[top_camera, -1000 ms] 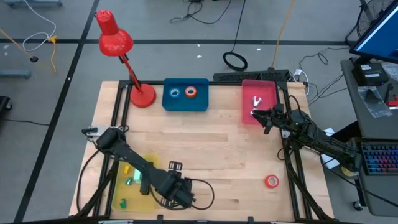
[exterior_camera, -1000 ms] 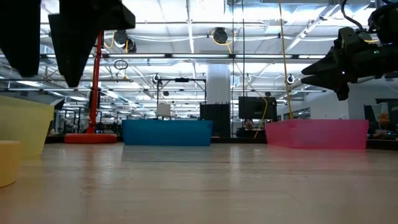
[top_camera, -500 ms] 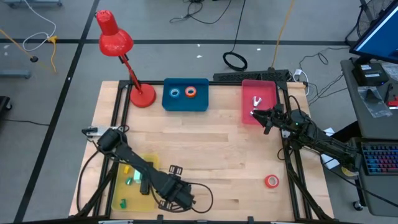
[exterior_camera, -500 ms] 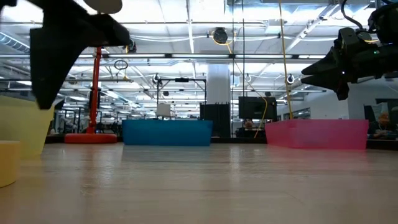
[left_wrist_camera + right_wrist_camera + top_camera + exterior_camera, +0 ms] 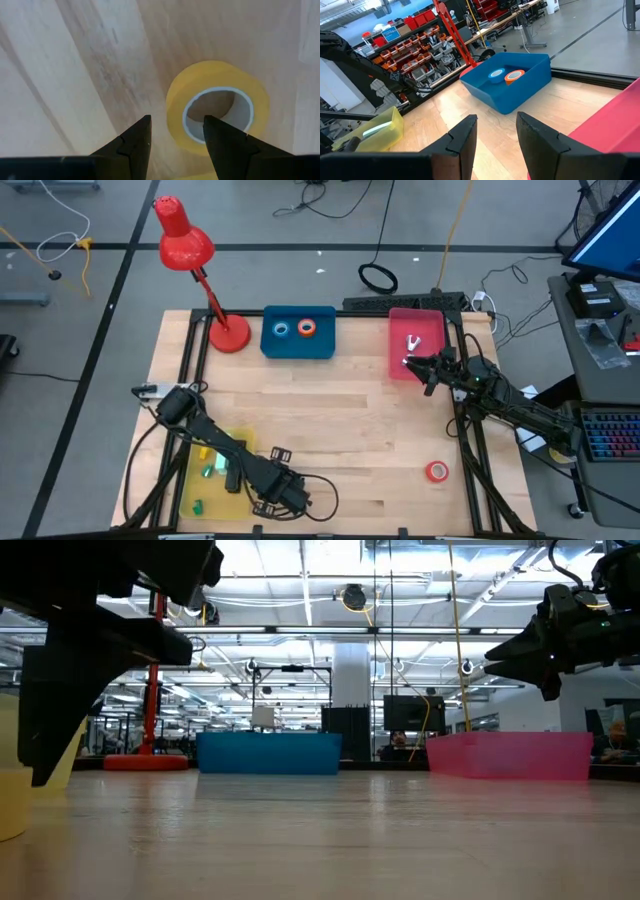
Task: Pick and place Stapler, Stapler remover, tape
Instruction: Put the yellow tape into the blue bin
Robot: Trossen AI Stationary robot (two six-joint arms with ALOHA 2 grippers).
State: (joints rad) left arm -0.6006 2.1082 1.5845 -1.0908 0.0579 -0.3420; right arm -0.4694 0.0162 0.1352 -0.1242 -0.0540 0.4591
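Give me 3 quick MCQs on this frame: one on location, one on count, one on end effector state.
1. Where is the red tape roll?
A. In the blue bin
B. On the bare table near the right front corner
C. In the pink bin

2. How many tape rolls lie in the blue bin?
A. Two
B. None
C. Four

3. What is the left end effector doing?
A. Shut on the lamp
B. Shut on a red roll
C. Open, fingers straddling the wall of the yellow tape roll

Answers:
1 B: the high view shows it alone on the wood.
2 A: a blue roll and an orange roll sit inside.
3 C: the left wrist view shows one finger outside the ring, the other at its hole.
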